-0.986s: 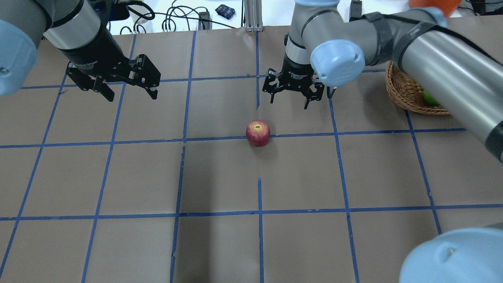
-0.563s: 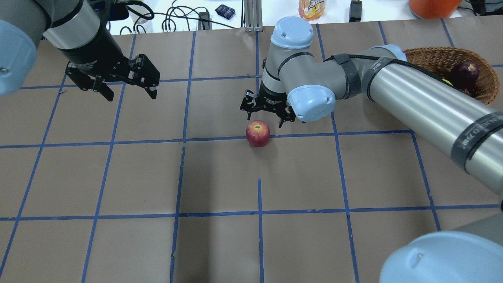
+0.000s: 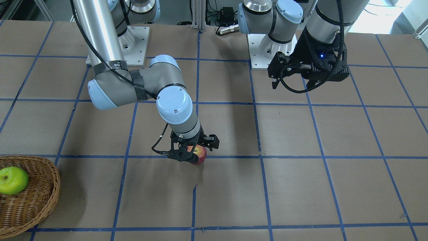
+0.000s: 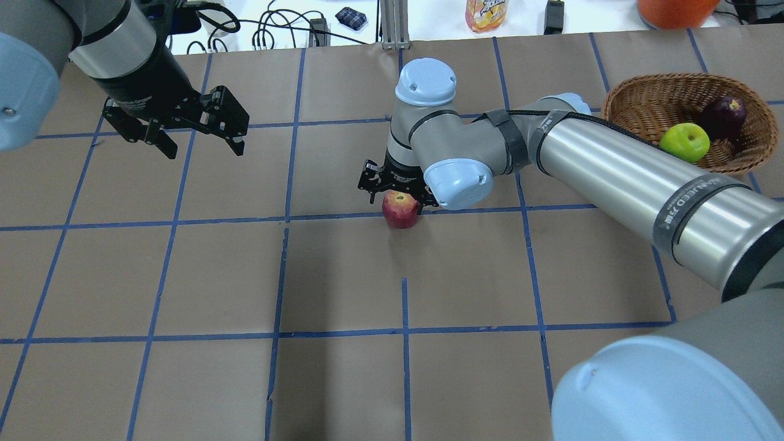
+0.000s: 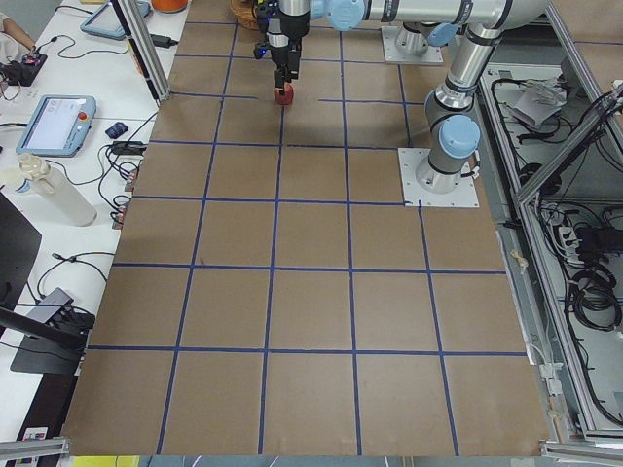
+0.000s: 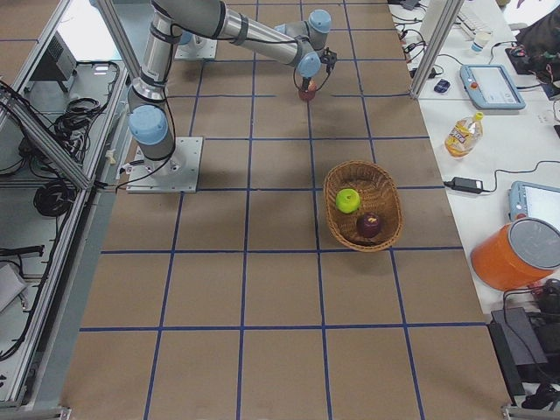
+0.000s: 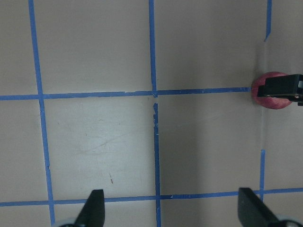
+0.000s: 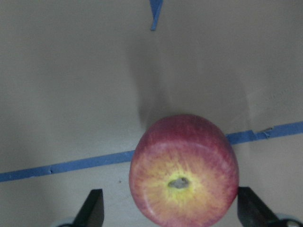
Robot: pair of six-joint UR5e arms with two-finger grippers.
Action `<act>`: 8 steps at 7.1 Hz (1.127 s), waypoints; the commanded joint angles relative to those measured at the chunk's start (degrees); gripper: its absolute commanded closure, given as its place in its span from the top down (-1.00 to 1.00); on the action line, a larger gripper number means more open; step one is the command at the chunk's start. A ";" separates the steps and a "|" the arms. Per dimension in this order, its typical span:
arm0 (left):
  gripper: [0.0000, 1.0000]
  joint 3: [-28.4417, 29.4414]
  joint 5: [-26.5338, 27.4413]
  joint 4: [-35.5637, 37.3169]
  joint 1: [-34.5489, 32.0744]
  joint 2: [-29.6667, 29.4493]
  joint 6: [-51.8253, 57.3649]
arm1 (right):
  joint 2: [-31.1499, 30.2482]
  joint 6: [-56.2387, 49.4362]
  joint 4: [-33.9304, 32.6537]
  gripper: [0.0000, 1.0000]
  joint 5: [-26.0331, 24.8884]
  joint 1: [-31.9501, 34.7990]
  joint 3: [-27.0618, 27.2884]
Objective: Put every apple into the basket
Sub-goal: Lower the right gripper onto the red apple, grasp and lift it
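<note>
The red apple [image 4: 401,211] with a yellowish top sits on the brown table near the middle. My right gripper [image 4: 399,197] is open and low over it, one finger on each side; the wrist view shows the apple [image 8: 183,170] between the fingertips [image 8: 94,210], not squeezed. The wicker basket [image 4: 618,101] stands at the back right and holds the yellow-green apple [image 4: 684,141] and the dark maroon apple [image 4: 724,113]. My left gripper [image 4: 196,138] is open and empty, hovering over the back left, far from the red apple [image 7: 270,92].
A drink bottle [image 4: 484,13], an orange container [image 4: 674,9] and cables lie beyond the table's far edge. The right forearm [image 4: 612,165] stretches between the basket and the red apple. Blue tape lines grid the brown table.
My right gripper has swung left and come down from behind the red apple until its fingers straddle it. The apple and the left arm have not moved.
</note>
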 commanded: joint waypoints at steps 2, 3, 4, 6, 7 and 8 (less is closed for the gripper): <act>1.00 0.14 -0.03 0.06 0.07 -0.01 -0.02 | 0.80 0.79 -0.54 1.00 -0.84 0.07 0.01; 1.00 0.14 0.06 0.06 0.07 0.07 -0.02 | 1.93 0.70 -0.62 1.00 -0.93 0.07 -0.08; 1.00 0.14 0.14 0.06 0.07 0.07 -0.02 | 3.33 0.70 -1.06 1.00 -0.94 0.07 -0.51; 1.00 0.14 0.06 0.06 -0.02 0.07 -0.02 | 3.79 0.79 -5.37 -0.73 -2.42 -0.28 -0.87; 1.00 0.23 0.06 -0.03 -0.02 0.07 -0.02 | 3.18 0.96 -4.67 -1.00 -1.99 -0.71 -0.87; 1.00 0.23 0.06 -0.03 -0.02 0.07 -0.02 | 2.30 1.75 -4.49 -1.00 -2.34 -1.33 -1.04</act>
